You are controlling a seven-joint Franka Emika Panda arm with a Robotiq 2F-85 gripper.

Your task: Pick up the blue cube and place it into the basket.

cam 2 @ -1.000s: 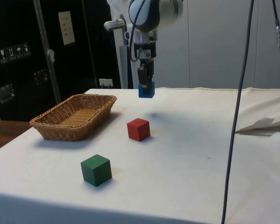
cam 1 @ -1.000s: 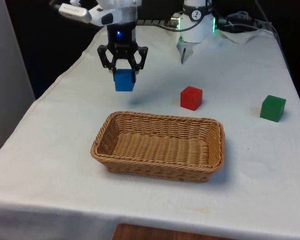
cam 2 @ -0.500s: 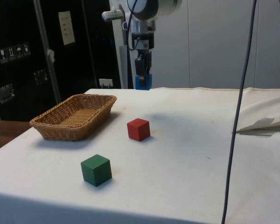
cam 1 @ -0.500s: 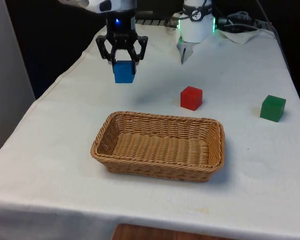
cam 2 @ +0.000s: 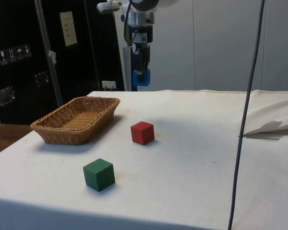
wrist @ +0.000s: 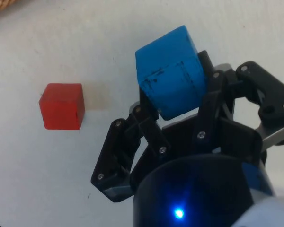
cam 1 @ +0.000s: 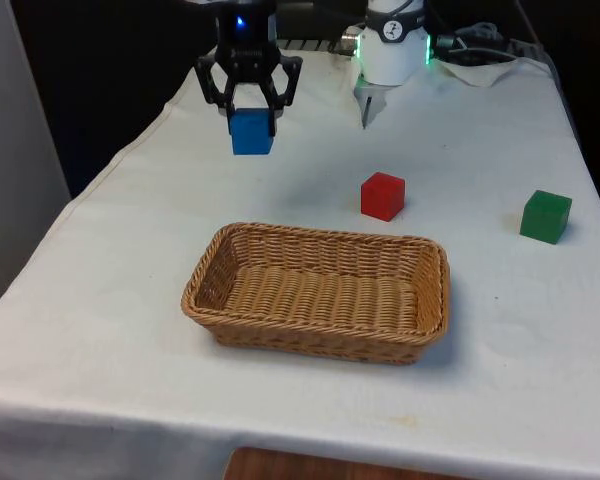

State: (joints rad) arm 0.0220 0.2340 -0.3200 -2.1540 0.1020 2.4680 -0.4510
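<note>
Blue cube (cam 1: 251, 132) pinched between fingers (cam 1: 274, 113) of gripper (cam 1: 250, 118), held high above surface (cam 1: 130, 250), beyond basket's (cam 1: 318, 290) far rim. Basket open, nothing inside. Red cube (cam 1: 383, 196) on surface near basket's far side; green cube (cam 1: 546, 216) well apart, at front view's right.
</note>
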